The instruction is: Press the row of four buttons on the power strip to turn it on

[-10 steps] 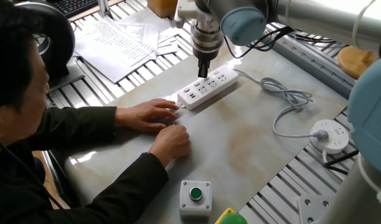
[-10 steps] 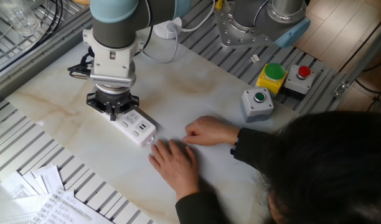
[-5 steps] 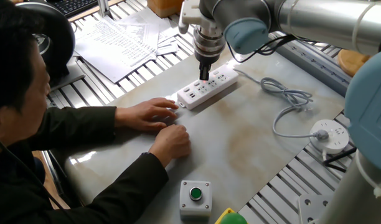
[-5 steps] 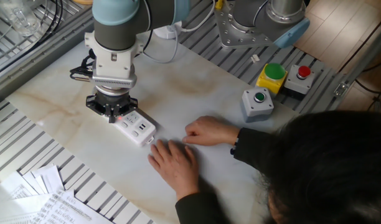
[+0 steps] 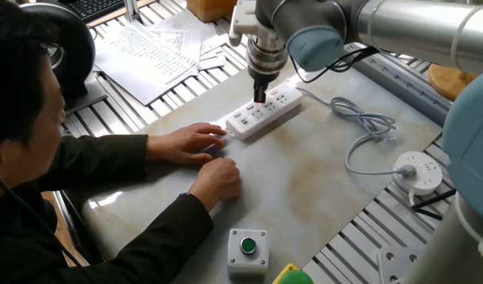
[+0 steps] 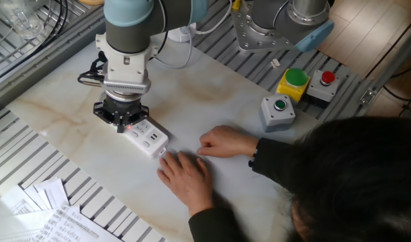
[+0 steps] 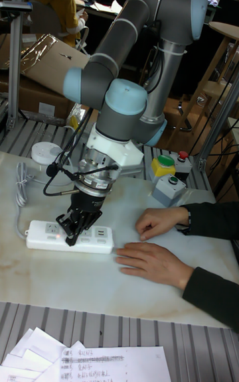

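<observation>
1. Reading from the left of the one fixed view, a person sits with both hands (image 5: 198, 162) resting on the pale counter (image 5: 320, 181), just beside the near end of the power strip (image 5: 263, 113).
2. The power strip lies flat and slantwise across the middle of the counter, and its grey cord (image 5: 366, 130) loops off to the right toward a round white socket hub (image 5: 419, 170).
3. The claw (image 5: 260, 98) points straight down, with its tip at the strip's top face, where a small red glow shows right beside it.
4. The claw is closed, with its fingertips together; it holds nothing.
5. The four buttons (image 6: 129, 126) are mostly in plain view, and the tip is at the one by the red glow.
6. To do this step well, the arm should likely press straight down, lift only enough to clear each switch, then move along the row, keeping away from the person's fingers.
7. No brand or label on the strip can be read; the printed papers (image 5: 159, 47) are too small to make out.
</observation>
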You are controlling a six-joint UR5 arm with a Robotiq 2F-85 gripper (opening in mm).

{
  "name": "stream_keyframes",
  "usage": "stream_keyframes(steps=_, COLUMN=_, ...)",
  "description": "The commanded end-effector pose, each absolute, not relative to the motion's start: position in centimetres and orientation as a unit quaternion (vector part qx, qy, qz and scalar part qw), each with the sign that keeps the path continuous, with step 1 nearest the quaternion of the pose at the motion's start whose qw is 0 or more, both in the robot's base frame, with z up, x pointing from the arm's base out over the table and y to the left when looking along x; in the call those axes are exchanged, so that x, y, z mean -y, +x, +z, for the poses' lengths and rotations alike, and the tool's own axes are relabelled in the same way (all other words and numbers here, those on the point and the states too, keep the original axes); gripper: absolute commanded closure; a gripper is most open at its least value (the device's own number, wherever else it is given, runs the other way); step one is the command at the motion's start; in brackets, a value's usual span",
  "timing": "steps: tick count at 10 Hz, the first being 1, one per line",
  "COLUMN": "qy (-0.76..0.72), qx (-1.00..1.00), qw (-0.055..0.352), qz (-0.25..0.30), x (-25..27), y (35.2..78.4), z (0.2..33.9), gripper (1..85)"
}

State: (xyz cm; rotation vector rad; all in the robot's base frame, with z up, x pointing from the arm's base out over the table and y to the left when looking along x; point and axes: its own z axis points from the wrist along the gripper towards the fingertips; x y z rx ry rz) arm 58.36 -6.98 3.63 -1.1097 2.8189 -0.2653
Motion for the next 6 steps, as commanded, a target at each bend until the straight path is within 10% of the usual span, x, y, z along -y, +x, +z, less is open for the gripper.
stream_keyframes(steps=1, qy=-0.356, qx=-0.933, qw=0.021, qz=-0.052, x=5.1, y=57.5, z=6.6, gripper=84.7)
stream_keyframes(steps=6, qy=-0.333, qx=-0.943, qw=0.019, qz=-0.012, x=2.8, y=57.3, z=5.1, gripper=84.7)
